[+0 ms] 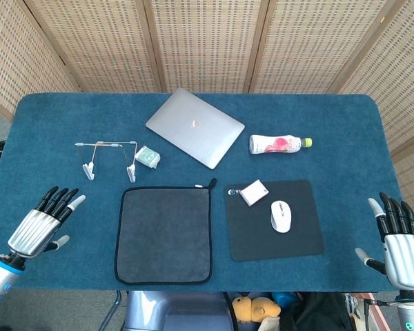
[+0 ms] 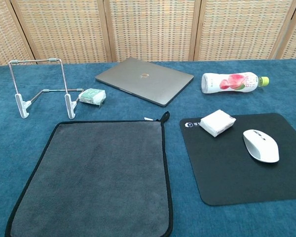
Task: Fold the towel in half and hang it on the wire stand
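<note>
Nothing's started: towel (image 1: 164,234) flat at lower centre, left hand (image 1: 43,222) and right hand (image 1: 399,243) both spread, empty; next, grab an edge.

My left hand (image 1: 40,225) hovers with fingers spread, left of the flat grey towel (image 1: 164,234); my right hand (image 1: 401,243) is spread by the table edge, and the wire stand (image 1: 108,158) stands behind the towel
</note>
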`<action>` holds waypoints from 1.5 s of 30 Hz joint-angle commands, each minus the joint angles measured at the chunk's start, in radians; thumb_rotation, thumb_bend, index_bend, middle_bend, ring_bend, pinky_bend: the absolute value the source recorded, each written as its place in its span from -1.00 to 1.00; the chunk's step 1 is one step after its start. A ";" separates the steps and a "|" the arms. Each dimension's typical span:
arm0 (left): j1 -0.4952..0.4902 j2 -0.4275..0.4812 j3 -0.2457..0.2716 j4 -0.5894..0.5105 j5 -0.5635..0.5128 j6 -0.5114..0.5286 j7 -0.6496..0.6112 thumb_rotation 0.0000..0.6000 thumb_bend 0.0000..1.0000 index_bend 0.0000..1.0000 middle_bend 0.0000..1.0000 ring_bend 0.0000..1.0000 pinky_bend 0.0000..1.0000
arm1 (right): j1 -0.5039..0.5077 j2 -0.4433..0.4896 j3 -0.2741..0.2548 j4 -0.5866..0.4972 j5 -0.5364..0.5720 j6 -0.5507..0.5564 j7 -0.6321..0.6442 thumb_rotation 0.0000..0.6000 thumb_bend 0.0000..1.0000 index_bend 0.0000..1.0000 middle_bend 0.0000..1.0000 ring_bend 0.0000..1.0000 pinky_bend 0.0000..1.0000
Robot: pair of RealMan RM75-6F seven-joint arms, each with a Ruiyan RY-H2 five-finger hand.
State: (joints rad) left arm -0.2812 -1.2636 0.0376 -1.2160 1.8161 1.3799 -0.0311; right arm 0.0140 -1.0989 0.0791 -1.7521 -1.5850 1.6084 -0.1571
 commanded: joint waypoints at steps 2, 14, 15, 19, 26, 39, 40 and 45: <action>-0.106 -0.178 0.049 0.319 0.133 0.039 -0.174 1.00 -0.53 -0.61 -1.00 -1.00 -1.00 | 0.005 -0.005 0.005 0.004 0.016 -0.011 -0.006 1.00 -1.00 -1.00 -1.00 -1.00 -1.00; -0.192 -0.403 0.109 0.714 0.192 0.159 -0.369 1.00 -0.53 -0.49 -1.00 -1.00 -1.00 | 0.016 -0.012 0.027 0.010 0.063 -0.027 -0.020 1.00 -1.00 -1.00 -1.00 -1.00 -1.00; -0.196 -0.416 0.115 0.741 0.193 0.161 -0.375 1.00 -0.53 -0.49 -1.00 -1.00 -1.00 | 0.018 -0.013 0.029 0.010 0.068 -0.031 -0.021 1.00 -1.00 -1.00 -1.00 -1.00 -1.00; -0.212 -0.458 0.140 0.833 0.195 0.179 -0.401 1.00 -0.52 -0.48 -1.00 -1.00 -1.00 | 0.024 -0.017 0.035 0.017 0.090 -0.044 -0.027 1.00 -1.00 -1.00 -1.00 -1.00 -1.00; -0.227 -0.502 0.188 0.941 0.202 0.183 -0.424 1.00 -0.52 -0.48 -1.00 -1.00 -1.00 | 0.031 -0.022 0.043 0.021 0.111 -0.053 -0.035 1.00 -1.00 -1.00 -1.00 -1.00 -1.00; -0.240 -0.552 0.210 0.990 0.148 0.135 -0.470 1.00 -0.52 -0.46 -1.00 -1.00 -1.00 | 0.039 -0.025 0.051 0.028 0.140 -0.067 -0.038 1.00 -1.00 -1.00 -1.00 -1.00 -1.00; -0.240 -0.555 0.211 0.991 0.145 0.133 -0.472 1.00 -0.51 -0.46 -1.00 -1.00 -1.00 | 0.038 -0.025 0.050 0.029 0.140 -0.066 -0.036 1.00 -1.00 -1.00 -1.00 -1.00 -1.00; -0.246 -0.565 0.227 0.999 0.141 0.128 -0.459 1.00 -0.49 -0.44 -1.00 -1.00 -1.00 | 0.039 -0.022 0.050 0.029 0.141 -0.067 -0.029 1.00 -1.00 -1.00 -1.00 -1.00 -1.00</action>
State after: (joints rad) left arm -0.5263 -1.8277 0.2632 -0.2174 1.9582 1.5081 -0.4910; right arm 0.0530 -1.1214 0.1288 -1.7230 -1.4445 1.5414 -0.1855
